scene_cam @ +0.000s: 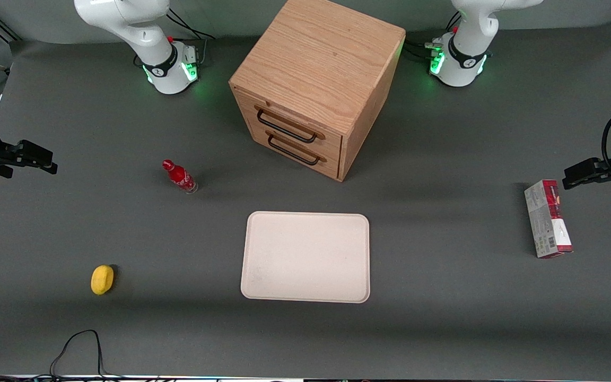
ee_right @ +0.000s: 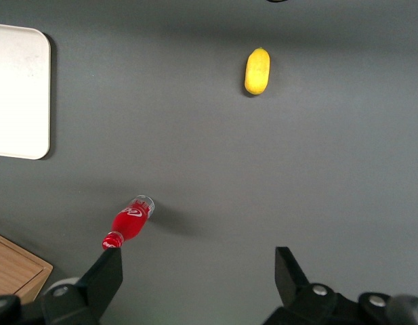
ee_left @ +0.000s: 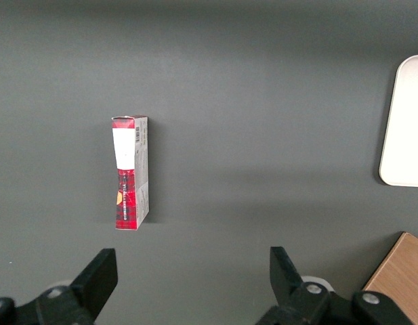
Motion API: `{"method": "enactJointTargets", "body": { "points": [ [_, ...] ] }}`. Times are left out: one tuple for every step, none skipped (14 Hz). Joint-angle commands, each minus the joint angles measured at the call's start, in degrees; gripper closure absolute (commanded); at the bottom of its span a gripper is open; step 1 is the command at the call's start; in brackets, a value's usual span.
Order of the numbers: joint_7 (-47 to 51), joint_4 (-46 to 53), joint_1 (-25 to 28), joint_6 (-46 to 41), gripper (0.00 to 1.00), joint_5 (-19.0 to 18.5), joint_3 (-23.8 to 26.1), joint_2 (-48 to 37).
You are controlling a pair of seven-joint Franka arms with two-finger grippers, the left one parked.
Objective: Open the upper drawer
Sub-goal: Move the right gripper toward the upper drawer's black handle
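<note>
Broadly, nothing of the task is yet done: on the table [scene_cam: 443, 329] the cabinet [scene_cam: 319, 63] stands between the arm bases with its upper drawer [scene_cam: 289, 124] flush and shut above the lower drawer [scene_cam: 295, 149]; the end effector [scene_cam: 27, 156] hangs released, fingers spread, at the working arm's end, well apart from the handle; reaching and pulling remain; bare table lies in between, with the tray [scene_cam: 305, 257], bottle [scene_cam: 180, 176] and yellow object [scene_cam: 102, 279] nearer the camera.
</note>
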Motion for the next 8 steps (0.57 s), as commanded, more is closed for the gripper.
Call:
{"method": "enactJointTargets", "body": {
  "points": [
    [1.28, 1.28, -0.42, -0.89, 0.0, -0.47, 0.25, 0.66],
    [1.28, 1.37, -0.42, -0.89, 0.0, -0.47, 0.25, 0.66],
    [1.28, 1.37, -0.34, -0.89, 0.0, -0.56, 0.25, 0.66],
    [1.28, 1.37, -0.34, -0.89, 0.0, -0.56, 0.34, 0.66],
    [1.28, 1.46, -0.25, -0.89, 0.0, -0.48, 0.43, 0.66],
    [1.28, 1.46, -0.25, -0.89, 0.0, -0.47, 0.6, 0.66],
    [1.37, 1.37, -0.07, -0.89, 0.0, -0.39, 0.78, 0.66],
    [1.46, 1.28, 4.28, -1.15, 0.0, -0.21, 0.87, 0.66]
  ]
}}
